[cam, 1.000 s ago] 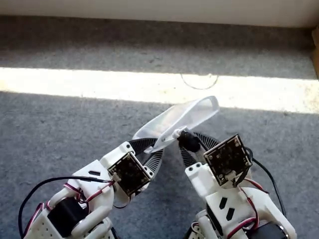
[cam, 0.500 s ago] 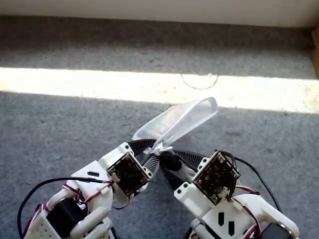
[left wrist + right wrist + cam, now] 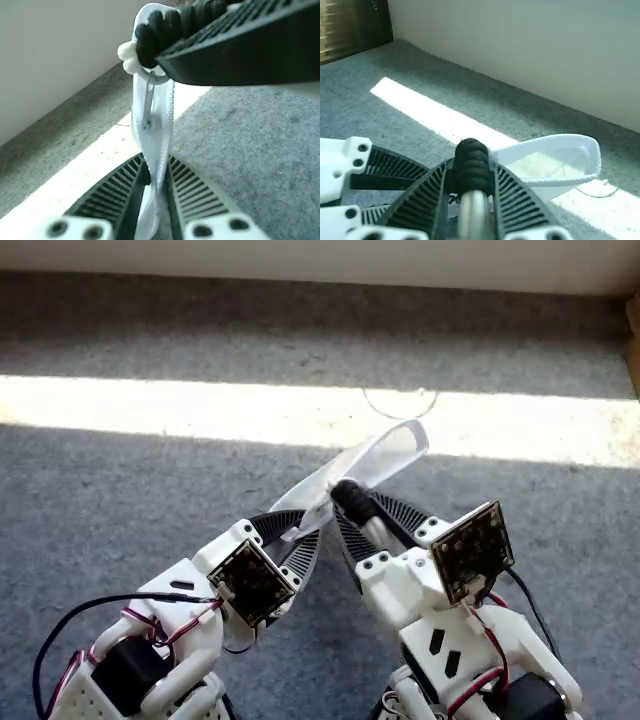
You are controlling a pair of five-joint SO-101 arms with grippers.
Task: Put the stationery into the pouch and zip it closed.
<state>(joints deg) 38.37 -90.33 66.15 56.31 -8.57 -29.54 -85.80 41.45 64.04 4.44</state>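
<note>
High view: over the grey carpet [image 3: 120,500], the left gripper [image 3: 305,532] pinches the near edge of the white mesh pouch [image 3: 385,455], jaws almost closed on it. Just beside it, the right gripper [image 3: 355,510] clamps the black cord tab on the pouch's zip pull [image 3: 147,107]. Beyond them the pouch gapes open toward a sunlit strip [image 3: 150,405].

The pouch [image 3: 375,462] is a see-through milky white with woven white zip tape and a small silver pull [image 3: 147,107]. The tabletop [image 3: 120,500] is fuzzy speckled grey, with one bright pale stripe of sun [image 3: 150,405] across it. The left claw [image 3: 300,537] and right claw [image 3: 352,502] both have black ridged fingers [image 3: 395,512], white bodies, and red and black wires [image 3: 148,624], and the pull's cord tab has a black ribbed grip and a pale end.
</note>
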